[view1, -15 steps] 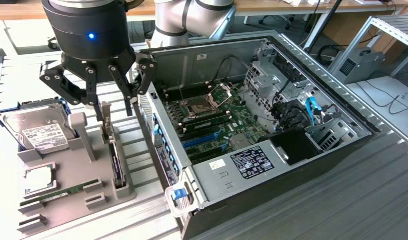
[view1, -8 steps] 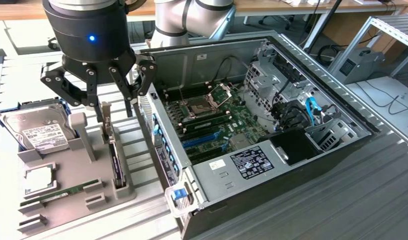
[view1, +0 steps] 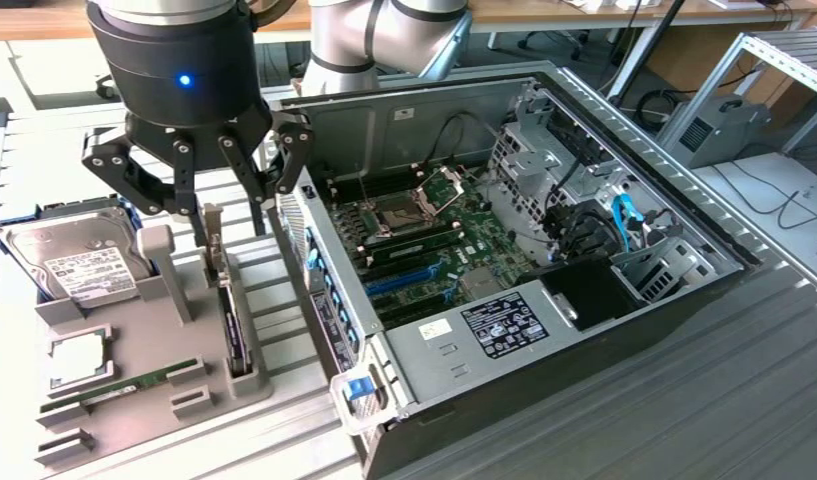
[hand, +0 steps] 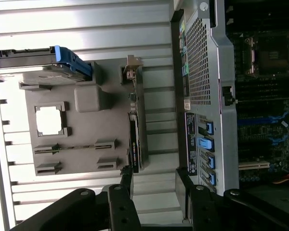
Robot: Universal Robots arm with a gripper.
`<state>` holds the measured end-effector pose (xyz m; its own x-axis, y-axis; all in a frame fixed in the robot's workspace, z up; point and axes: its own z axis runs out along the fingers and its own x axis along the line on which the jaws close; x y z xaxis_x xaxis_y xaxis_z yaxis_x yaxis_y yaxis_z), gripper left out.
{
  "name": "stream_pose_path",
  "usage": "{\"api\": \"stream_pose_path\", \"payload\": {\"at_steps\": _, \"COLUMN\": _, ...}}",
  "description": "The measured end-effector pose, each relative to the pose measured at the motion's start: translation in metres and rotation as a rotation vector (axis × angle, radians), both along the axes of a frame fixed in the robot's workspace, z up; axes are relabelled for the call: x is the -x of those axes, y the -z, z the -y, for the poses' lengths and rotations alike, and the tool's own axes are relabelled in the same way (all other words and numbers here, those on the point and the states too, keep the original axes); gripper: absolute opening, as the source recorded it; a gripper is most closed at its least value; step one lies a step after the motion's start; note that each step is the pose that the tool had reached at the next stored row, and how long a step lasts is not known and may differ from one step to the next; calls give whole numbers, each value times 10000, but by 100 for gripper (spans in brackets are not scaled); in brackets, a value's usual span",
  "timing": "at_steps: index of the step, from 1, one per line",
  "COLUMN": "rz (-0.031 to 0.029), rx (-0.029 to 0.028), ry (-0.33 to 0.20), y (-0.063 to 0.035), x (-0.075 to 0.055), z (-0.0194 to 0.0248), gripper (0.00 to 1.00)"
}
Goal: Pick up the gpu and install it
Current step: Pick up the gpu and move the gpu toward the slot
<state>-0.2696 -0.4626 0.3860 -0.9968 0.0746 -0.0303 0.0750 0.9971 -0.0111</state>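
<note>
Reading the exterior view from its left: a hard drive (view1: 75, 262) sat in a blue caddy at the far end of the grey holder (view1: 148, 345). A processor chip (view1: 81, 358) and a green memory stick (view1: 121, 388) lay in their own pockets nearer the camera. None of those were in play.

Next over, the gpu (view1: 233, 330) stood on edge in the slot along the holder's right side. Its silver bracket end pointed away from the camera. It was seated in the slot, not lifted. The wrist view agreed: the gpu (hand: 135, 139) was upright in its slot, near the computer case.

The fingers (view1: 185, 190) hung above the bracket end of the card, partly open, with nothing between them. The tips looked close to the card's top edge but not on it, as far as I could tell. In the wrist view the card's near end sat close to one of the fingers (hand: 184, 187), off the middle of the gap.

Right of that, the computer case (view1: 381, 125) lay on its side on the table (view1: 728, 400), side panel off and motherboard (view1: 435, 235) exposed. The blue expansion slots (view1: 408, 278) looked vacant.

Status: positioned over the pick, nothing more. Grasp, lift, carry and seating were not yet done.
</note>
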Motion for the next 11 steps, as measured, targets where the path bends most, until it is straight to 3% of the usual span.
{"api": "stream_pose_path", "payload": {"at_steps": 11, "rz": 0, "rx": 1, "ry": 0, "y": 20, "x": 0, "z": 0, "gripper": 48}}
